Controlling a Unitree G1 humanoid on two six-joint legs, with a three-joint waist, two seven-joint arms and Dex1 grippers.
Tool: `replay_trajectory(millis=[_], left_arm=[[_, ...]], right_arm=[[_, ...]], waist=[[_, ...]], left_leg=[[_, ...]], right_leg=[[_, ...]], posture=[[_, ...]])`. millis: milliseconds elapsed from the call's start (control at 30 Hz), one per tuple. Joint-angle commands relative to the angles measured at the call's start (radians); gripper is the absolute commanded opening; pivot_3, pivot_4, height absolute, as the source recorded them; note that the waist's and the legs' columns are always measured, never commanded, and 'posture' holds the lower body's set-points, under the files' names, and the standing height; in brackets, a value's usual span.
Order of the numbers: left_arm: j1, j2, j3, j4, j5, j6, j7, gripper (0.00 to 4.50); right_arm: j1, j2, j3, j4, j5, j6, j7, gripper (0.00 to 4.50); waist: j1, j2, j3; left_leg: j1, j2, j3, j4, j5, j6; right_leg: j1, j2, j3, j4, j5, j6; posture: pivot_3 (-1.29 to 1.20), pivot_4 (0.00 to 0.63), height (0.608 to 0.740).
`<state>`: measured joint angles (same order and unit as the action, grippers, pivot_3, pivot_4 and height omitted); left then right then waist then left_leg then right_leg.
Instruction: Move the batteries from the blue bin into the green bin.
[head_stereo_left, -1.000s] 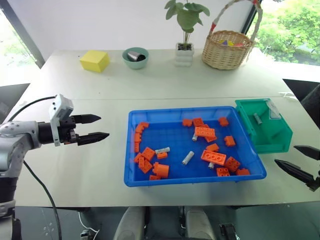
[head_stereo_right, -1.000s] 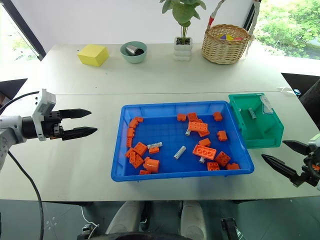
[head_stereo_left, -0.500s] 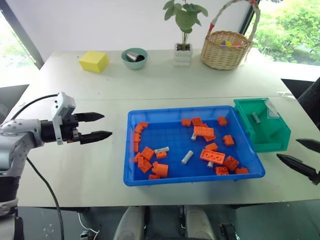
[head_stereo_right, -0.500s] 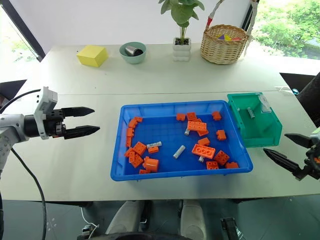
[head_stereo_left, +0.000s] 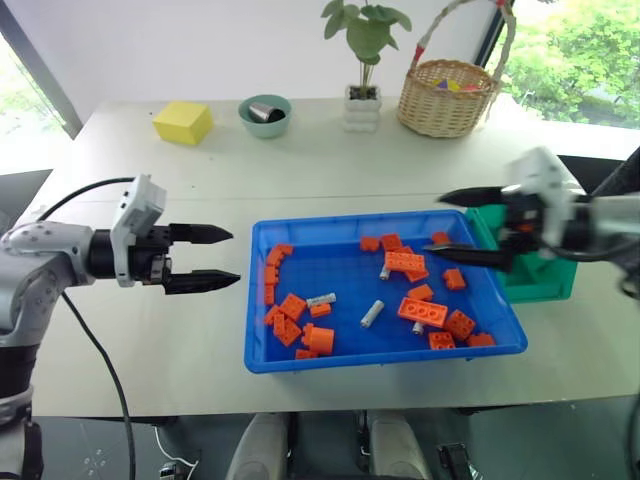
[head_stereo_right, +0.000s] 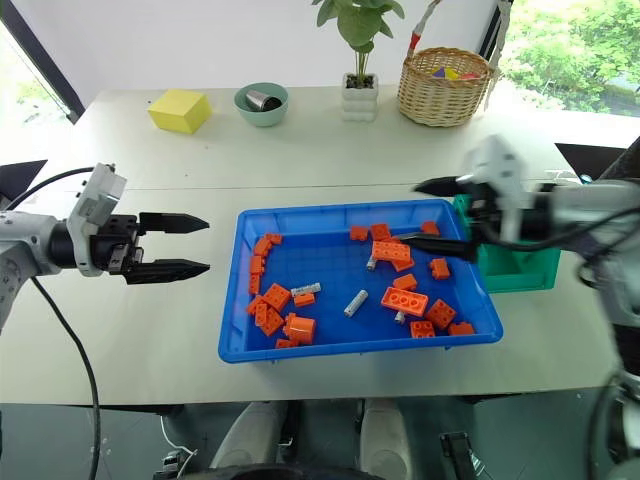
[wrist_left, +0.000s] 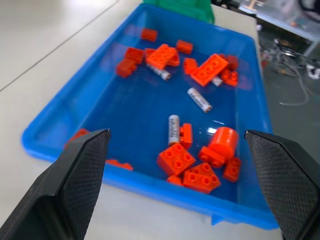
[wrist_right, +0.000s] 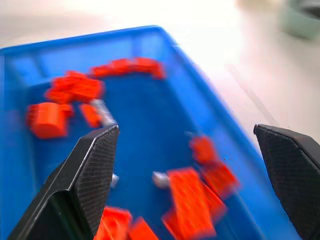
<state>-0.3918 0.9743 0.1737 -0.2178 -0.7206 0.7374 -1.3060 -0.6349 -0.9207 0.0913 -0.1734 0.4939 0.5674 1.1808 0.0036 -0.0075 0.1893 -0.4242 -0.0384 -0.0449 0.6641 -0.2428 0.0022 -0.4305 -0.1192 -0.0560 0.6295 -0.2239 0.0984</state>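
- The left gripper (head_stereo_left: 222, 258) hangs over the bare table (head_stereo_left: 150, 190), left of the blue bin (head_stereo_left: 262, 300) and apart from its rim; its two black fingers point toward the bin with a clear gap between them and nothing held.
- The blue bin sits in the middle of the table near its front edge; orange bricks (head_stereo_left: 426, 312) lie scattered across its floor, with a cluster along the left wall and another toward the right.
- The batteries (head_stereo_left: 373, 314) lie loose among the bricks; one rests near the bin's middle, one (head_stereo_left: 322, 299) just left of it beside a small brick, one (head_stereo_left: 387, 272) farther back against a brick; another (wrist_left: 159, 72) is partly tucked under a brick in the left wrist view.
- The right gripper (head_stereo_left: 448, 225) hovers over the right end of the blue bin, fingers spread wide and empty, pointing toward the left; one finger is above the back rim, the other above the bricks.
- The green bin (head_stereo_left: 545, 278) stands touching or just beside the blue bin's right end, partly hidden behind the right gripper; I cannot tell what it contains.
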Motion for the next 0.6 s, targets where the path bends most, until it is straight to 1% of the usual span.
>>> replay_trajectory(millis=[33, 167, 267, 367, 433, 600], left_arm=[[0.01, 0.03, 0.029, -0.059, -0.034, 0.01, -0.008, 4.5], [0.038, 0.037, 0.062, -0.086, -0.048, 0.02, 0.025, 4.5], [0.062, 0.042, 0.085, -0.103, -0.063, 0.029, 0.043, 4.5], [0.085, 0.045, 0.103, -0.12, -0.074, 0.032, 0.058, 4.5], [0.097, 0.042, 0.114, -0.132, -0.084, 0.035, 0.072, 4.5], [0.104, 0.041, 0.123, -0.144, -0.097, 0.038, 0.093, 4.5]], right_arm=[[-0.107, 0.084, 0.146, 0.122, -0.13, -0.103, 0.062, 4.43], [-0.185, 0.21, 0.278, 0.331, -0.282, -0.277, 0.099, 4.43], [-0.198, 0.268, 0.319, 0.426, -0.342, -0.387, 0.135, 4.43], [-0.208, 0.315, 0.345, 0.501, -0.387, -0.472, 0.16, 4.43], [-0.214, 0.356, 0.353, 0.554, -0.417, -0.526, 0.151, 4.43], [-0.215, 0.408, 0.343, 0.599, -0.45, -0.582, 0.153, 4.43]], waist=[[0.001, 0.0, 0.0], [0.002, -0.001, 0.0], [0.002, -0.001, 0.0], [-0.001, -0.001, 0.0], [-0.008, -0.001, 0.0], [-0.019, -0.001, 0.0]], left_leg=[[0.0, 0.0, 0.0, 0.0, 0.0, 0.0], [0.0, -0.001, 0.0, 0.0, 0.0, 0.0], [0.0, -0.001, 0.0, 0.001, 0.0, 0.0], [0.0, -0.001, 0.0, 0.001, 0.0, 0.0], [0.0, -0.001, 0.0, 0.001, 0.001, -0.001], [0.001, -0.001, -0.002, 0.0, 0.002, -0.003]], right_leg=[[0.0, 0.0, 0.0, 0.0, 0.0, 0.0], [0.0, 0.0, 0.0, 0.0, 0.0, 0.001], [0.0, 0.001, 0.0, 0.001, 0.0, 0.001], [-0.001, 0.001, 0.0, 0.002, 0.001, 0.001], [0.0, 0.001, 0.0, 0.002, 0.001, 0.001], [0.0, 0.001, 0.0, 0.003, 0.001, 0.001]], posture=[[0.0, 0.15, 0.702], [0.0, 0.15, 0.702], [0.0, 0.15, 0.702], [0.0, 0.15, 0.702], [0.0, 0.15, 0.702], [0.0, 0.15, 0.702]])
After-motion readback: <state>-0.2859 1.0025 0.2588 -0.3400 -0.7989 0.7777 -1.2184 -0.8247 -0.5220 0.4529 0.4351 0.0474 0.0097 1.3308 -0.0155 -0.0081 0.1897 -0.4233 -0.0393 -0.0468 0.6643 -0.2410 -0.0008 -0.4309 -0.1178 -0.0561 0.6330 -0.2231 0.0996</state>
